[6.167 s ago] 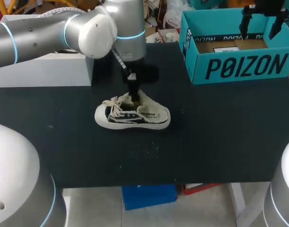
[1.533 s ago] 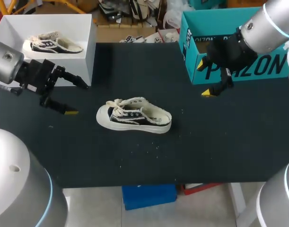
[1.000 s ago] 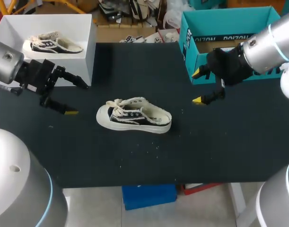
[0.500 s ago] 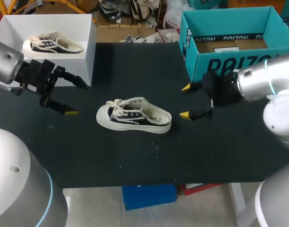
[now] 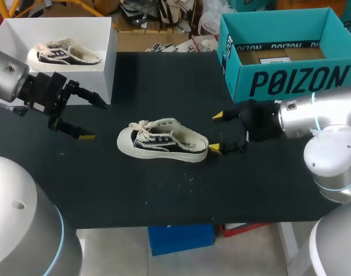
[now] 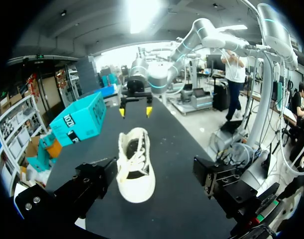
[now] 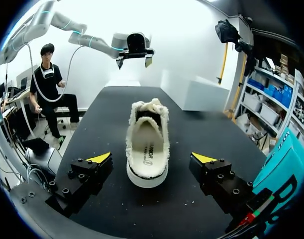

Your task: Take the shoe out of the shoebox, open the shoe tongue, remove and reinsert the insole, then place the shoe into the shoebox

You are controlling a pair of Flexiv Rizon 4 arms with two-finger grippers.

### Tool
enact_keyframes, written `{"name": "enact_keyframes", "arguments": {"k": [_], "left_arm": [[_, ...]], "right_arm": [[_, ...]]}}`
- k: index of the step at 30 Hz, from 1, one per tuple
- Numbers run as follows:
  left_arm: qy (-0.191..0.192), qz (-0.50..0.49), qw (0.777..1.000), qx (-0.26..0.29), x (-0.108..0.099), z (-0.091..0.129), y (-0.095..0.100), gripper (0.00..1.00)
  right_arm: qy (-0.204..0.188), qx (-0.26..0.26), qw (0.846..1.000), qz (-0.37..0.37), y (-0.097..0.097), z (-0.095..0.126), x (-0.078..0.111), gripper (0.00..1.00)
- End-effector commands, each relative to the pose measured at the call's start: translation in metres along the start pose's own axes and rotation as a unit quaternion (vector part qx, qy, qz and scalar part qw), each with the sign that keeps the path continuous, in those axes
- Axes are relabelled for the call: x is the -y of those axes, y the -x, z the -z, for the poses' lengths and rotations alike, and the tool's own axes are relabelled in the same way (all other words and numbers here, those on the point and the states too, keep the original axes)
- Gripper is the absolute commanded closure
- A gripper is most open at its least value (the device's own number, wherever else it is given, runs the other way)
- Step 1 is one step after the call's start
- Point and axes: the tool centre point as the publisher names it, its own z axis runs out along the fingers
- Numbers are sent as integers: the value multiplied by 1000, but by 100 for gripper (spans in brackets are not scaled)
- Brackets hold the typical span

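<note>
A small black-and-cream sneaker (image 5: pixel 162 140) lies on its sole mid-table, toe toward my left arm and laces loose. My right gripper (image 5: pixel 216 131) is open, level with the table just behind the heel. In the right wrist view the sneaker (image 7: pixel 148 144) points away, its heel at the mouth of my right gripper (image 7: pixel 151 158) and touching neither finger. My left gripper (image 5: pixel 95 121) is open, well clear of the toe. The left wrist view shows the sneaker (image 6: pixel 136 164) ahead of that gripper (image 6: pixel 154 172). The teal shoebox (image 5: pixel 290 52) stands open at the back right.
A white box (image 5: pixel 109 57) at the back left holds a second sneaker (image 5: pixel 61 53). The black tabletop (image 5: pixel 164 195) ends at a front edge near my arm bases. Cardboard lies inside the teal shoebox.
My right gripper has come down from above the teal shoebox and swung left to the sneaker's heel. The left arm has moved up and away; the sneaker has not moved.
</note>
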Motion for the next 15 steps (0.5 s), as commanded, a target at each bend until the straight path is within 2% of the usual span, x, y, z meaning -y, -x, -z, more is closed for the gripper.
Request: {"name": "enact_keyframes", "arguments": {"k": [1,15], "left_arm": [[1,-1,1000,2,-1,-1,-1,0],[1,-1,1000,2,-1,-1,-1,0]], "right_arm": [[12,8,1000,-6,-1,-14,7,0],[16,7,999,-26,-6,-39,23,0]]}}
